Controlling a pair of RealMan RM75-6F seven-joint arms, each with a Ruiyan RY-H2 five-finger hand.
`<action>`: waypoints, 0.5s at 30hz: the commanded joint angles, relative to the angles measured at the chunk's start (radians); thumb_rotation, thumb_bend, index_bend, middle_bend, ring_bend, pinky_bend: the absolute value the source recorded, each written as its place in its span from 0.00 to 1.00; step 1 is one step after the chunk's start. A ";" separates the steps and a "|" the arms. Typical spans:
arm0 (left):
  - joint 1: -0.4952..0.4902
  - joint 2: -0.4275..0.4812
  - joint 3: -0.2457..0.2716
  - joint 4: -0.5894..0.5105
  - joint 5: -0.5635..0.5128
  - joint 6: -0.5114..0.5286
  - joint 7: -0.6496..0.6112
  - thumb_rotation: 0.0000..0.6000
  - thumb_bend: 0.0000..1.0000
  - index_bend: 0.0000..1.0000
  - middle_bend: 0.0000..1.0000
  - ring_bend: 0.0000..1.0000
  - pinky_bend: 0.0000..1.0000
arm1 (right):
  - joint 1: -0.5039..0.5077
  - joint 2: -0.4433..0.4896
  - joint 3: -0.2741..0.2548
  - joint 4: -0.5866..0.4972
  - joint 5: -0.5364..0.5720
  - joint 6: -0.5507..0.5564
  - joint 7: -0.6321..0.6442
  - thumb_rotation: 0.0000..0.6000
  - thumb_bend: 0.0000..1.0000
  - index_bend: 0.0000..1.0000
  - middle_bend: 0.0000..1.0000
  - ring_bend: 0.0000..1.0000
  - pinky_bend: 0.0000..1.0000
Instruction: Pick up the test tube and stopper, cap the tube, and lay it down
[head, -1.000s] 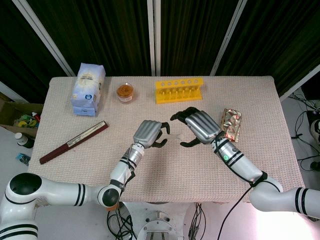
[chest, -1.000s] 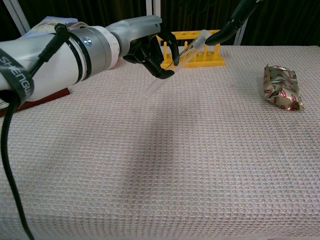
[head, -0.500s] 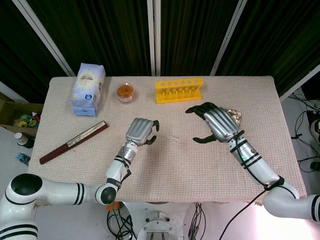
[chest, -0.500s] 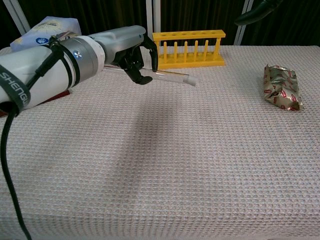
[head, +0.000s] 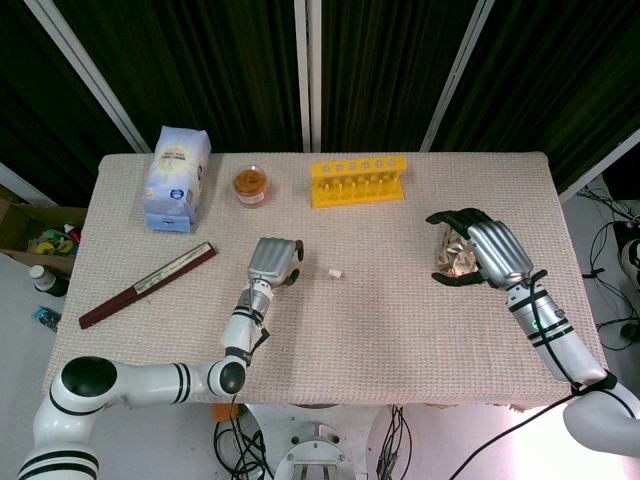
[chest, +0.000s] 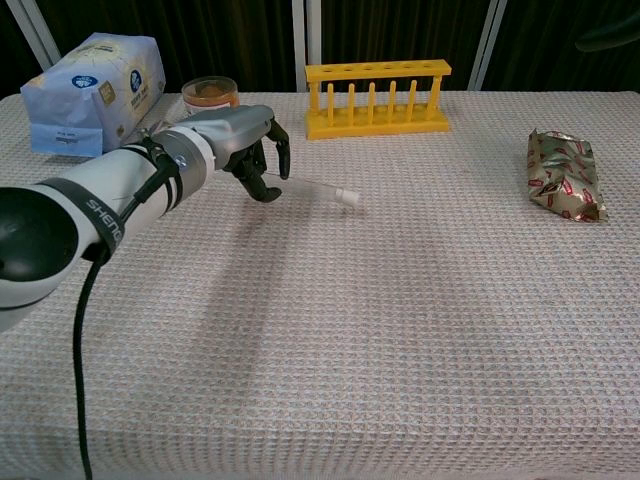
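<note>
A clear test tube (chest: 305, 186) with a white stopper (chest: 346, 197) in its right end lies almost level, close to the tablecloth. My left hand (chest: 245, 150) grips it around the middle with curled fingers. From the head view the left hand (head: 272, 262) covers most of the tube, and only the stopper end (head: 337, 272) shows clearly. I cannot tell whether the tube touches the cloth. My right hand (head: 480, 250) is far to the right with its fingers spread, holding nothing. In the chest view only a dark sliver of the right hand (chest: 610, 38) shows at the top right.
A yellow tube rack (head: 358, 181) (chest: 378, 95) stands at the back centre. An orange jar (head: 250, 186) and a blue-white bag (head: 177, 178) stand at the back left. A dark red flat box (head: 148, 285) lies at the left. A foil packet (chest: 565, 172) lies at the right, under my right hand.
My left hand has carried the capped tube down and leftward, levelling it near the cloth. My right hand let go of the stopper end and drew away to the right, over the foil packet.
</note>
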 joint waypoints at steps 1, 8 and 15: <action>-0.002 -0.024 -0.009 0.038 -0.019 -0.026 0.010 1.00 0.47 0.62 0.93 0.91 1.00 | -0.007 -0.007 -0.004 0.013 -0.005 -0.002 0.013 1.00 0.04 0.26 0.29 0.25 0.22; 0.008 -0.011 -0.016 0.012 -0.016 -0.022 0.038 1.00 0.46 0.38 0.92 0.90 1.00 | -0.020 -0.016 -0.004 0.033 -0.013 -0.002 0.040 1.00 0.04 0.26 0.29 0.25 0.22; 0.038 0.084 -0.006 -0.124 -0.015 -0.008 0.074 1.00 0.43 0.16 0.86 0.85 1.00 | -0.044 -0.012 -0.008 0.039 -0.012 0.010 0.059 1.00 0.05 0.26 0.29 0.25 0.22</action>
